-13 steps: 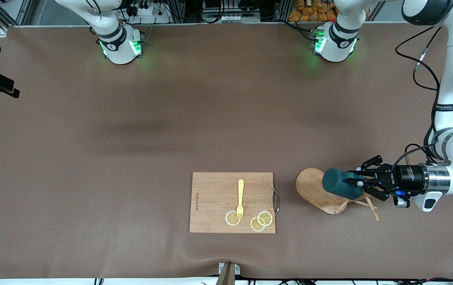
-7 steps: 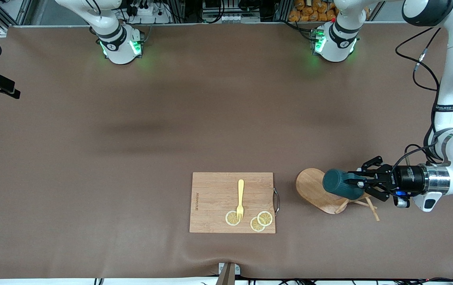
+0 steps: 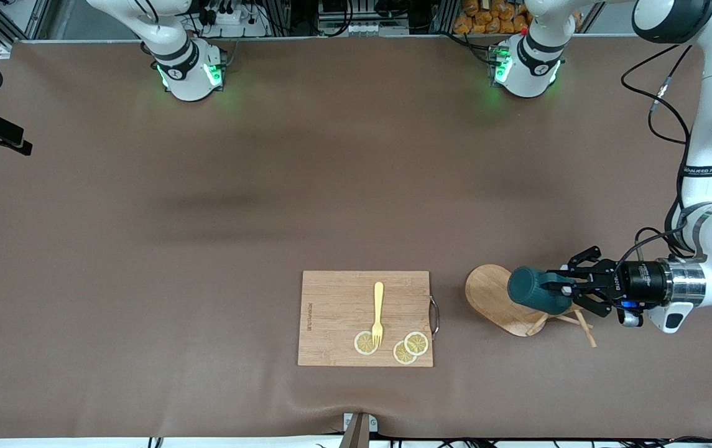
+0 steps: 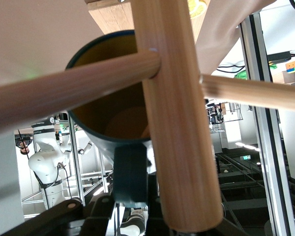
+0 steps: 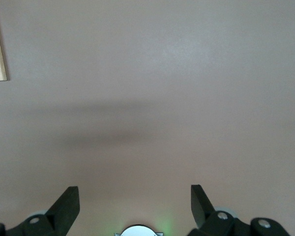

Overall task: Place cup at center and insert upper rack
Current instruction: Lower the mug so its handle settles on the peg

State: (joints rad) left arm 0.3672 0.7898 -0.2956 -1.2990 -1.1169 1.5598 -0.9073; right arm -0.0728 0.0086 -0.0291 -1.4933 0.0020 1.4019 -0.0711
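While your left tool [image 3: 570,290] is clamped on the cup [image 3: 536,290], which hangs on the upright upper rack [image 3: 505,298], draw along the peg; your right tool [image 5: 135,206] waits, fingers apart.

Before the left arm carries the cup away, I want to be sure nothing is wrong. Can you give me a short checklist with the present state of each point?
1. Left gripper shut on the dark teal cylindrical cup, gripped at its handle: ok.
2. Cup free of the light wooden mug tree, which stands upright: cannot tell; its pegs cross the cup's mouth in the left wrist view.
3. Cup upright: not ok, it lies sideways.
4. Middle of the brown table bare for placing: ok.
5. Right gripper open, waiting over bare table: ok.
6. Rectangular wooden cutting board with yellow fork apart from the cup: ok.
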